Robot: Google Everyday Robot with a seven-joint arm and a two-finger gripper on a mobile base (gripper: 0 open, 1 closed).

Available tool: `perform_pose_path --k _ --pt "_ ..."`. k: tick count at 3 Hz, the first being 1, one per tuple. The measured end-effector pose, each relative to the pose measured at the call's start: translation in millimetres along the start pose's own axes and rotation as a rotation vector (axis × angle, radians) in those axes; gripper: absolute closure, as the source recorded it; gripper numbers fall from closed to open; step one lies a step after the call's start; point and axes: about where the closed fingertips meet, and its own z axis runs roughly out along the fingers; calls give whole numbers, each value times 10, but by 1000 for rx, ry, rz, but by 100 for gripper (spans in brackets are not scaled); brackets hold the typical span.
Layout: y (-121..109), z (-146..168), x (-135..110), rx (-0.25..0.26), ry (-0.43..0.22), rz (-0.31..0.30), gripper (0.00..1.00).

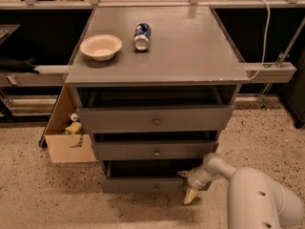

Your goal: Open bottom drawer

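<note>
- As far as we can tell, the nearest thing is the white arm, which fills the bottom right corner above the speckled floor.
- At its end, the gripper sits low at the right end of the bottom drawer. Its fingers look apart: one tip is up by the top edge of the drawer front, and the pale one points down past the lower edge. We can't say whether either one touches the panel.
- That bottom drawer is the lowest on the cabinet, with a slim front, a tiny knob in the middle and a dark gap showing above it.
- Next up we see the middle drawer, then the top drawer, which has the tallest front of the three.
- Just beside the cabinet on the left, we've got an open cardboard box with something yellow inside.
- On the cabinet top, a cream bowl sits upright near the left edge. A blue can lies on its side near it on the right, not touching.
- Far back on the right, a pale cable hangs down to a rail.
</note>
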Motion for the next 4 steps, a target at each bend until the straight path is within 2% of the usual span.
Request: perform_pose_path --k 1,2,3,4 --pt "290 -44 -122 -33 24 0 45" --pt "430 -48 -167 -62 29 3 68" --pt "473 -61 -173 -71 28 8 93" --pt "745 -39 -237 -103 9 26 100"
